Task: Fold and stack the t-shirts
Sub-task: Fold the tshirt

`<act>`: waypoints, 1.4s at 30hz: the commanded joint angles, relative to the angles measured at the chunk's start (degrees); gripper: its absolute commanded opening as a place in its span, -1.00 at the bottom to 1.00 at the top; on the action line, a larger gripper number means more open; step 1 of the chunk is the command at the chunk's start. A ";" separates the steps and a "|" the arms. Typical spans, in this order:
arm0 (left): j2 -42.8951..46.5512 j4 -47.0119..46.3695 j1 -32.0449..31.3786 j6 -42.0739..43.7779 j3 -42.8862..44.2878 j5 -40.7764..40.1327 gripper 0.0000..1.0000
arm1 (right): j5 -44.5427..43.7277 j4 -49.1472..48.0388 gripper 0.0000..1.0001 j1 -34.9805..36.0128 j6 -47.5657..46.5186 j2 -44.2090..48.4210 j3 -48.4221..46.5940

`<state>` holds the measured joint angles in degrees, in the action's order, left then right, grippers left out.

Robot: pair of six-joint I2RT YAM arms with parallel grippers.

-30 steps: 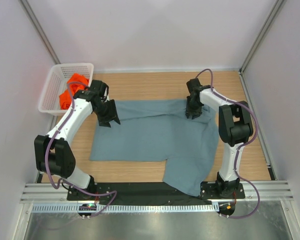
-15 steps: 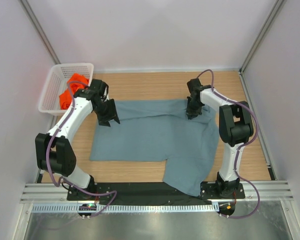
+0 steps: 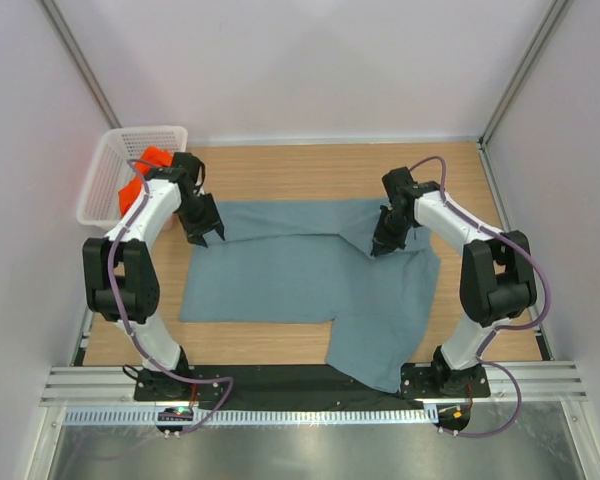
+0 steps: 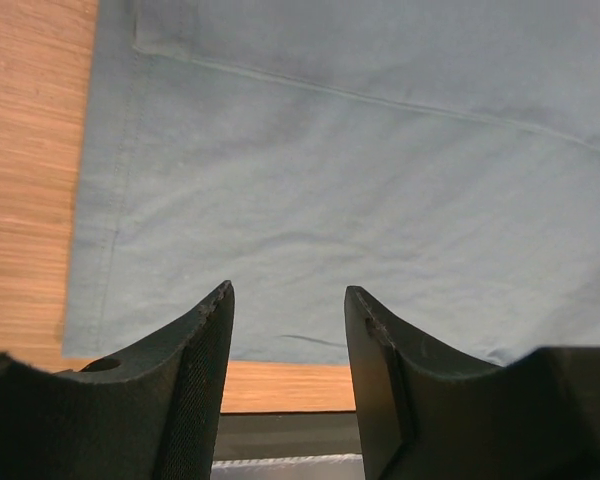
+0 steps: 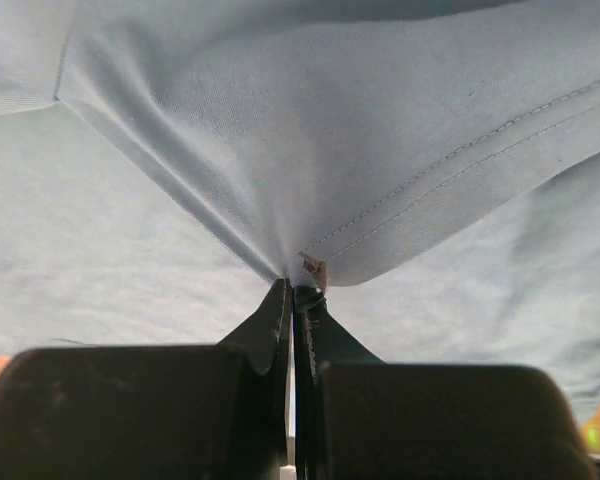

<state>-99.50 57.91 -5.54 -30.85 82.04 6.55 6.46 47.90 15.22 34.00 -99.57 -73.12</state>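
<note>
The grey-blue t-shirt (image 3: 300, 270) lies spread on the wooden table, its lower part hanging over the near edge. The orange t-shirt (image 3: 140, 180) lies bunched in the white basket. My right gripper (image 3: 380, 245) is shut on a fold of the grey-blue shirt's far right part and lifts it; the pinched cloth (image 5: 310, 230) fans out from the fingertips in the right wrist view. My left gripper (image 3: 202, 232) is open and empty over the shirt's far left corner; the left wrist view shows the flat cloth (image 4: 360, 180) beyond the open gripper (image 4: 288, 300).
The white lattice basket (image 3: 110, 165) stands at the far left corner of the table. Bare wood (image 3: 300, 170) lies beyond the shirt and to its right. A black strip and metal rail run along the near edge (image 3: 300, 385).
My right gripper has moved nearer and up, pulling the shirt's far right part inward. My left arm has swung left and back towards the basket, its gripper now at the shirt's left corner.
</note>
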 commanded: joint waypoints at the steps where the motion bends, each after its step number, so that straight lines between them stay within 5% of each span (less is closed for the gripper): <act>1: -1.92 -0.69 0.62 0.27 2.77 -1.01 -0.01 | 1.80 0.18 -0.97 0.86 5.81 3.59 3.24; 17: -5.88 -1.22 2.64 0.35 4.88 -2.06 -0.03 | 6.71 -11.68 -0.95 6.83 22.76 1.23 9.93; 21: -5.79 -1.05 2.64 0.62 5.23 -2.15 -0.02 | 8.04 -14.50 -0.76 7.45 25.24 0.60 11.25; 26: -5.79 -1.13 2.64 0.35 6.38 -0.66 -0.02 | 6.47 -10.21 -0.48 5.87 19.98 1.57 6.70; 32: -7.02 -4.46 2.64 -0.78 8.22 1.71 0.00 | -9.78 -5.18 0.14 0.61 9.25 3.68 -4.12; 42: -16.84 -12.20 2.73 -5.88 15.78 6.02 0.00 | -18.77 -9.84 0.20 -14.34 -0.68 -10.46 -22.31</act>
<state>-113.84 50.61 -3.22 -34.61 94.78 10.31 -7.42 38.98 2.28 39.11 -106.85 -90.45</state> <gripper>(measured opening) 0.497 0.595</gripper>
